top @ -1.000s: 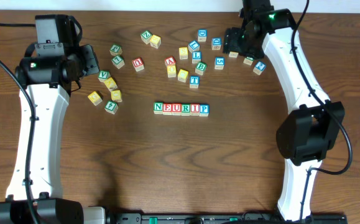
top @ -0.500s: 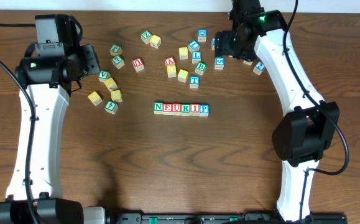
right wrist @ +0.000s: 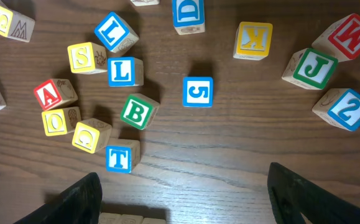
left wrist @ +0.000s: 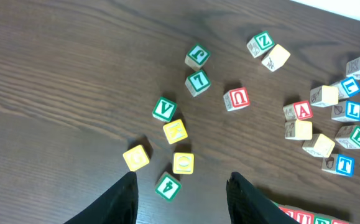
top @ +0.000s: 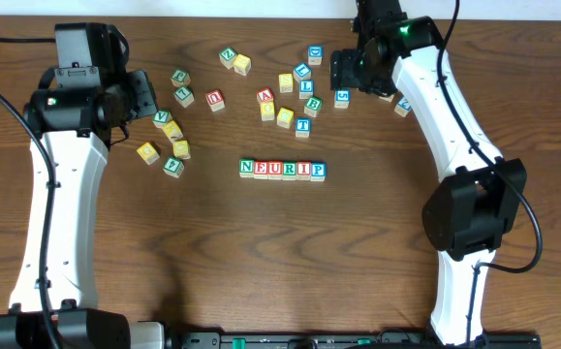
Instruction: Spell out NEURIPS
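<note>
Six cubes stand in a row reading NEURIP [top: 282,170] at the table's middle; its end shows at the bottom of the left wrist view [left wrist: 304,218]. A yellow S cube [right wrist: 82,57] lies in the loose cluster behind the row, also seen from overhead [top: 286,82]. My right gripper [right wrist: 186,199] hovers open over bare wood right of that cluster [top: 346,73], the blue 5 cube [right wrist: 198,91] ahead of it. My left gripper [left wrist: 181,202] hangs open at the far left [top: 140,97], holding nothing, with a green 4 cube [left wrist: 167,185] on the table below it.
Loose cubes surround the S: blue L [right wrist: 122,70], green B [right wrist: 136,112], blue T [right wrist: 119,158], red A [right wrist: 55,93]. To the right lie K [right wrist: 253,39], J [right wrist: 313,67], M [right wrist: 350,34] and 2 [right wrist: 344,109]. Another group sits by the left gripper: V [left wrist: 164,109], red U [left wrist: 236,99].
My right gripper has moved left along the table's back, from the far-right cubes toward the central cluster, its jaws a little wider. The left arm and the row have not moved.
</note>
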